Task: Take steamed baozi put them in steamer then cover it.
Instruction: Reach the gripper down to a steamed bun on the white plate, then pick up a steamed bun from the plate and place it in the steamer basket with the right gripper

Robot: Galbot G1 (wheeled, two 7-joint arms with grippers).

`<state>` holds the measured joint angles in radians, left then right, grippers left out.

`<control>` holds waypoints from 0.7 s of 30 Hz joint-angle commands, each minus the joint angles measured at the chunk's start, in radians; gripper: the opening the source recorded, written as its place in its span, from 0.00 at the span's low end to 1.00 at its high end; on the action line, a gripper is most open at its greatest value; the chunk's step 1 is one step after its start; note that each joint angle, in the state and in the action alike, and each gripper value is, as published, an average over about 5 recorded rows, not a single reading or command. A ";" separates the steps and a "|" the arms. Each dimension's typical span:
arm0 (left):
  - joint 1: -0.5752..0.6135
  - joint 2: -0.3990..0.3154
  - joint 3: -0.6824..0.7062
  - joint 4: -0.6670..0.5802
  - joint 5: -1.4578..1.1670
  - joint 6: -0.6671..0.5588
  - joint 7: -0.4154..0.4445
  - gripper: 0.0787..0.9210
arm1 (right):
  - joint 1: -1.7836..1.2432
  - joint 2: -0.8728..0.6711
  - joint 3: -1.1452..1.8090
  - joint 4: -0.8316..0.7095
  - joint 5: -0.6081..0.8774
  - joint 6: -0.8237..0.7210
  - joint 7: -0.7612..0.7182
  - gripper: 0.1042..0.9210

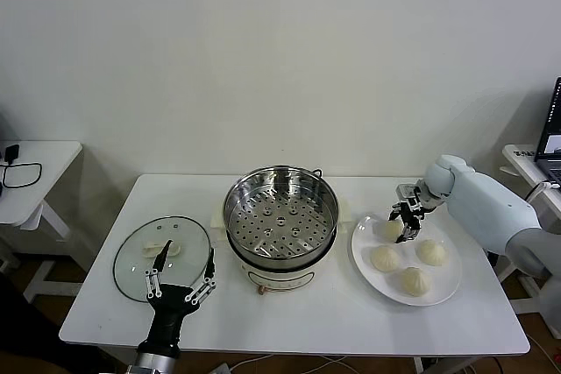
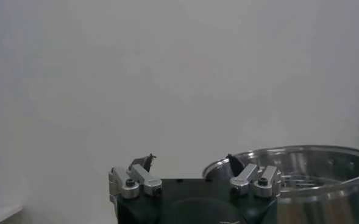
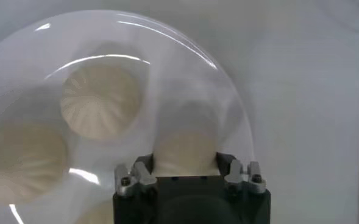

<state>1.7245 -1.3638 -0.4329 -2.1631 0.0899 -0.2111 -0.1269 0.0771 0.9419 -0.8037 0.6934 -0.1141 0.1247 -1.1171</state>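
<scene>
Right tool [image 1: 407, 221] is reaching down over the far-left bun on the plate, and from my seat its fingers are bracketing that baozi [image 3: 185, 146] on both sides, narrowed around it though I cannot tell whether they are pressing it. I am looking across the white bench [image 1: 289, 313], which is carrying everything. At its middle the steamer [image 1: 280, 212] is sitting uncovered on its cream base, its perforated tray bare. To the robot's left of it the cover [image 1: 162, 256] is lying flat on the bench, handle up, just beside the steamer base. To the robot's right the white plate [image 1: 447, 291] is holding all four steamed baozi [image 1: 385, 257], clustered close together; the right wrist view is showing the pleated top of a neighbouring bun [image 3: 101, 100] beside the one between the fingers. I am keeping the left tool [image 1: 181, 289] at the near edge of the bench, over the near rim of the cover, fingers spread wide and holding nothing; its wrist view is showing those fingers [image 2: 135, 181] pointing toward the wall with the steamer rim [image 2: 301, 161] off to one side.
</scene>
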 commanded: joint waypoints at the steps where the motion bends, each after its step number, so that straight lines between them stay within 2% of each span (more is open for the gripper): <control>1: 0.000 0.001 0.000 -0.007 0.000 0.002 -0.001 0.88 | 0.026 -0.019 -0.005 0.059 0.000 0.006 -0.005 0.70; 4: -0.001 0.003 0.003 -0.013 0.000 0.004 -0.001 0.88 | 0.114 -0.054 -0.036 0.155 0.008 0.075 -0.041 0.71; 10: -0.003 0.007 0.007 -0.019 -0.001 0.006 -0.002 0.88 | 0.325 -0.037 -0.123 0.302 0.018 0.317 -0.081 0.73; 14: 0.000 0.008 0.007 -0.025 -0.001 0.006 -0.003 0.88 | 0.455 0.023 -0.190 0.379 0.036 0.430 -0.083 0.73; 21: 0.010 0.009 0.006 -0.034 -0.002 0.004 -0.005 0.88 | 0.534 0.160 -0.217 0.450 -0.025 0.581 -0.077 0.73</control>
<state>1.7354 -1.3554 -0.4262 -2.1958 0.0884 -0.2069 -0.1314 0.4745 1.0332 -0.9710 1.0467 -0.1292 0.5518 -1.1815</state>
